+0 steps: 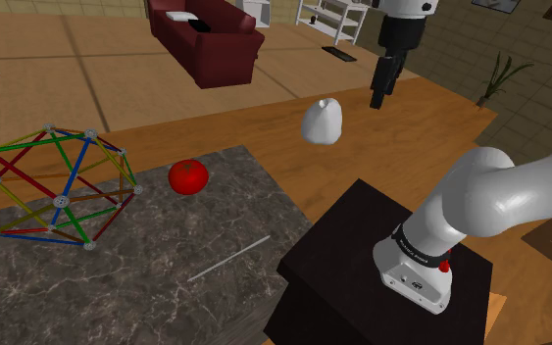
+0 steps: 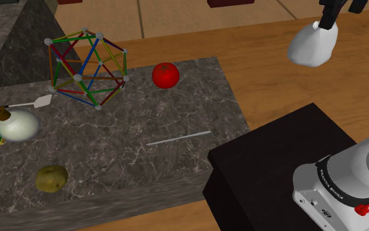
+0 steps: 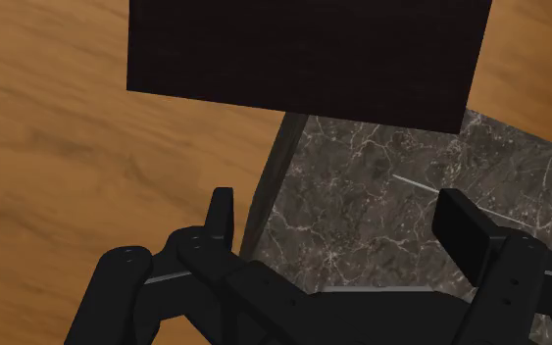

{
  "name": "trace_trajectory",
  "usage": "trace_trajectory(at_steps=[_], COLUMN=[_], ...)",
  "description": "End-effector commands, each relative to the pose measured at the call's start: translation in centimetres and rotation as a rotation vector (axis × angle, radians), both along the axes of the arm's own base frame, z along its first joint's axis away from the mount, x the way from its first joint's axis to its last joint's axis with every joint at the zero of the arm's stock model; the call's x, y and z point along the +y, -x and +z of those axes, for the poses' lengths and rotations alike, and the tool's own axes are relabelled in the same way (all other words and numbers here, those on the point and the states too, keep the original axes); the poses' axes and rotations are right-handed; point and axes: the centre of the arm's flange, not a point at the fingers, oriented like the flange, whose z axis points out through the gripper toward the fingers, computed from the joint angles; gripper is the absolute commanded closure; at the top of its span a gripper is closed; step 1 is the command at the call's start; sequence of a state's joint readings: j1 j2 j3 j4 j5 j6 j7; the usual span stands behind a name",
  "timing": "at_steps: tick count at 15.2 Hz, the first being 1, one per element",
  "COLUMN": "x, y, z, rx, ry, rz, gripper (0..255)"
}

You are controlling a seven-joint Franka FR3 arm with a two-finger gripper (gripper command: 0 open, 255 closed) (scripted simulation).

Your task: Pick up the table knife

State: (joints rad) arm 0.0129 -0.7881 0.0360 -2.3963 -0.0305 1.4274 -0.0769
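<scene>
The table knife is a thin grey strip lying flat on the dark marble counter, near the edge beside the black stand. It is also in the second exterior view as the knife, and in the wrist view as a faint line, the knife, far beyond the fingers. My black gripper hangs high above the wooden floor, far from the knife and past the stand. It is open, its fingers standing well apart with nothing between them. The gripper enters at that view's top right.
On the counter sit a red tomato, a dome of coloured rods, a potato, a pale round object and a spatula. A white rounded object lies below the gripper. A dark red sofa stands behind.
</scene>
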Motion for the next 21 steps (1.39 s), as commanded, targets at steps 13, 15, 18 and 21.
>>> trace_trajectory(at_steps=[13,15,18,21], x=[7.5,9.0,11.3,13.6], y=[-5.8,-6.5,-7.4,-8.1], z=[-12.7,-14.8,-17.9,-21.0], rx=[-0.01,-0.012,-0.014,-0.017], ry=[-0.011,-0.013,-0.015,-0.018], rz=[0.37,0.431,0.524,0.616], gripper=[0,0,0,0])
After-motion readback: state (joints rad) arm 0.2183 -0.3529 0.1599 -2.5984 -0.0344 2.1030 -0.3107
